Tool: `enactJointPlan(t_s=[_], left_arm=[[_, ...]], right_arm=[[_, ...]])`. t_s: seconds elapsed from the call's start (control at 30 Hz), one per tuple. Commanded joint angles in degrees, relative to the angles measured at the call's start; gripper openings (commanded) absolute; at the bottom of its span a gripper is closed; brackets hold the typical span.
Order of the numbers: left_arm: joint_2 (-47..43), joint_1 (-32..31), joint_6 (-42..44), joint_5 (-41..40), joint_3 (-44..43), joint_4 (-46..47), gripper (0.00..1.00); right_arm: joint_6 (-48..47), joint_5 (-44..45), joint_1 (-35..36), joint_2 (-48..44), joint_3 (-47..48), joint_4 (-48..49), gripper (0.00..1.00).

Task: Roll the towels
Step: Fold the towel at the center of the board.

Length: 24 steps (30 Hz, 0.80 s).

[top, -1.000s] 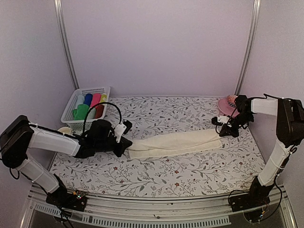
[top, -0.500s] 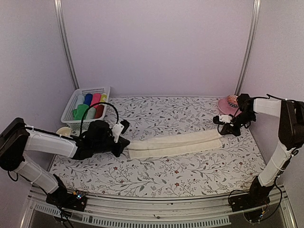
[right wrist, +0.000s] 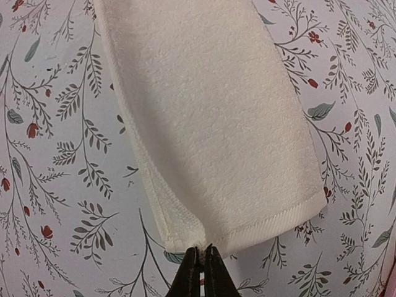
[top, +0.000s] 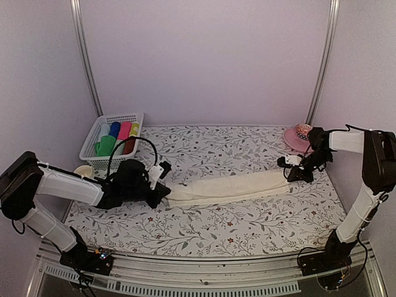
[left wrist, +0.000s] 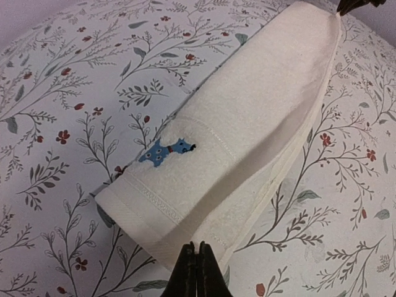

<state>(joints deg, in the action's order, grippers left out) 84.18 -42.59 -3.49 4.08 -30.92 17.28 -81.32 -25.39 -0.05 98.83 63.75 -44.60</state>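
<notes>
The cream-white towel [top: 229,187] lies folded into a long narrow strip across the middle of the table. A small blue mark [left wrist: 167,150] shows near its left end. My left gripper [top: 162,193] is shut on the hem of that end, and the left wrist view shows the tips [left wrist: 198,247] pinching the edge of the cream towel [left wrist: 247,117]. My right gripper [top: 291,176] is shut on the other end, where its tips [right wrist: 203,250] nip a corner of the towel [right wrist: 210,111]. The green towel [top: 106,146] sits in the basket.
A white basket [top: 114,117] at the back left holds blue, pink, red and yellow rolls beside the green one. A pink dish [top: 296,138] stands at the back right, close behind my right gripper. A small cream cup [top: 83,170] sits by the left arm.
The towel showed as two strips side by side; now it lies as one narrower strip. My right gripper has shifted slightly right and nearer with its end. The left has barely moved.
</notes>
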Motion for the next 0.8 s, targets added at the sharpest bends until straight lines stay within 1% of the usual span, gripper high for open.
enactJointPlan(t_s=[0.0,0.07,0.17,0.2,0.23,0.3,0.37,0.47,0.6,0.63,0.7,0.77], left_arm=[[1.28,-0.80,-0.23,1.42,-0.82,-1.40,0.00],[1.66,-0.81,-0.19,1.65,-1.16,-1.83,0.00],[2.08,-0.76,0.12,1.77,-1.75,-2.92,0.08],[2.05,-0.78,0.13,1.62,-1.90,-3.25,0.13],[2.00,-0.77,0.22,1.49,-1.99,-3.56,0.22],[1.62,-0.78,0.32,1.04,-1.86,-3.74,0.33],[1.01,-0.80,0.27,0.43,-1.55,-3.83,0.50],[-0.41,-0.83,0.18,-1.13,-1.00,-3.98,0.62],[-3.35,-0.70,0.32,-4.33,-0.57,-4.72,0.91],[-4.15,-0.74,0.46,-5.06,-0.55,-4.79,0.96],[-5.25,-0.69,0.52,-6.33,-0.78,-4.43,0.97],[-5.05,-0.72,0.31,-6.43,-1.89,-4.22,0.97]], right_arm=[[-0.73,0.43,0.33,1.55,-1.40,-0.10,0.03],[-0.77,0.88,0.59,1.70,-1.94,0.31,0.05],[-0.62,1.48,0.73,1.53,-2.31,0.75,0.13],[-0.51,1.79,0.71,1.43,-2.35,0.90,0.20],[-0.35,2.16,0.69,1.26,-2.45,1.18,0.26],[0.47,2.88,0.62,0.77,-2.10,1.57,0.31],[1.41,3.41,0.67,0.30,-1.61,1.63,0.38],[3.23,4.12,0.63,-0.88,-0.63,2.34,0.49],[8.39,5.83,0.53,-2.72,2.12,3.35,0.63],[10.24,5.90,0.52,-3.21,2.98,3.39,0.66],[13.11,4.86,0.59,-3.99,4.82,3.22,0.69],[16.58,1.42,0.65,-4.18,7.94,1.87,0.68]])
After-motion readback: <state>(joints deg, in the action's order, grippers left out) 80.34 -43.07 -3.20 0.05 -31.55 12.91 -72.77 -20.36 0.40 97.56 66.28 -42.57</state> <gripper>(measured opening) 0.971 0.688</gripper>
